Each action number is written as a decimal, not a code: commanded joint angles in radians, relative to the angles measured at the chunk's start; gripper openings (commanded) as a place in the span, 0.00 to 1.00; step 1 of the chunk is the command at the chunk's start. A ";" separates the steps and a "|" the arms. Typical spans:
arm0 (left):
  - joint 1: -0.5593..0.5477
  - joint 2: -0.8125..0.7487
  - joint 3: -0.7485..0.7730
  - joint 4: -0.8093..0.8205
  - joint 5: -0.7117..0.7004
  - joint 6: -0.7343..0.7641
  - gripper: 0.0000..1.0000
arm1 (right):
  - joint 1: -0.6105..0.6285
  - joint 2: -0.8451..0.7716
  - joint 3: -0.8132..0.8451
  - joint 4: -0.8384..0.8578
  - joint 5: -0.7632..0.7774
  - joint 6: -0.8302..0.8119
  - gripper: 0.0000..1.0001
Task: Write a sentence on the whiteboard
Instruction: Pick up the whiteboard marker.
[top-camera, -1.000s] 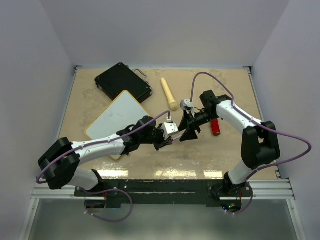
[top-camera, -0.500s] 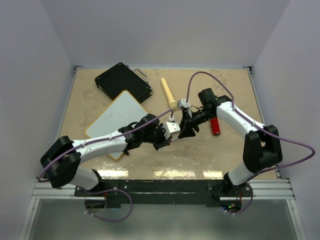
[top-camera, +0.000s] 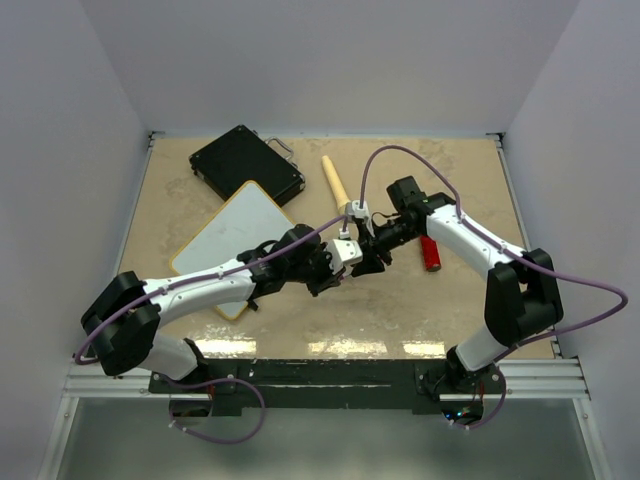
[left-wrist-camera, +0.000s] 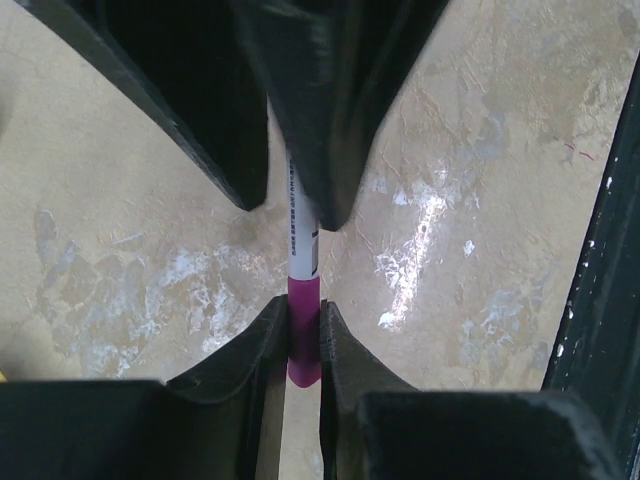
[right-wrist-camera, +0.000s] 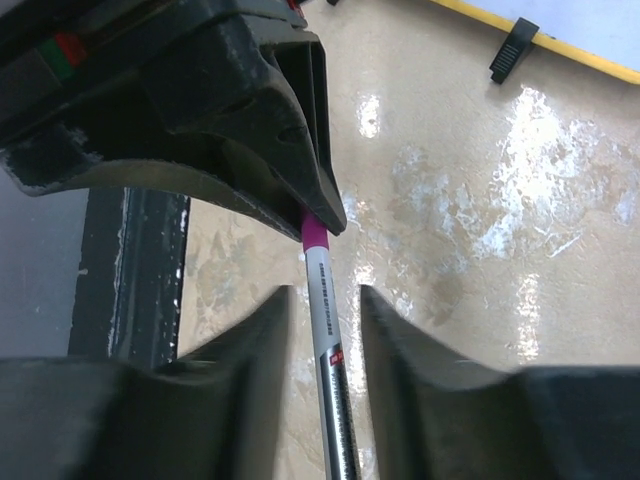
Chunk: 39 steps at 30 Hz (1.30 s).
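1 marker in left pincer, right pincer straddling, whiteboard leftward

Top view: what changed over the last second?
The right gripper moved toward the left gripper and narrowed its jaws around the marker barrel, small gaps remaining. The left gripper kept its grip on the marker's magenta end. The whiteboard and black case stayed put.

Left arm stretched low and long toward centre. Right arm bent at elbow, reaching in from right side. Wrists nose to nose. Left gripper: fingers clamped tight on magenta end of marker. Right gripper: fingers straddle the white barrel, slim gap each side, not pinching.
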 joint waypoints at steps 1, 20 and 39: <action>0.000 -0.010 0.037 -0.003 -0.021 -0.003 0.00 | 0.005 0.012 0.002 0.027 0.031 0.023 0.45; 0.001 -0.136 -0.145 0.268 -0.009 -0.121 0.00 | -0.052 -0.013 0.044 -0.067 -0.214 -0.051 0.60; 0.000 -0.111 -0.193 0.454 -0.041 -0.253 0.00 | -0.081 -0.031 -0.006 0.099 -0.247 0.138 0.45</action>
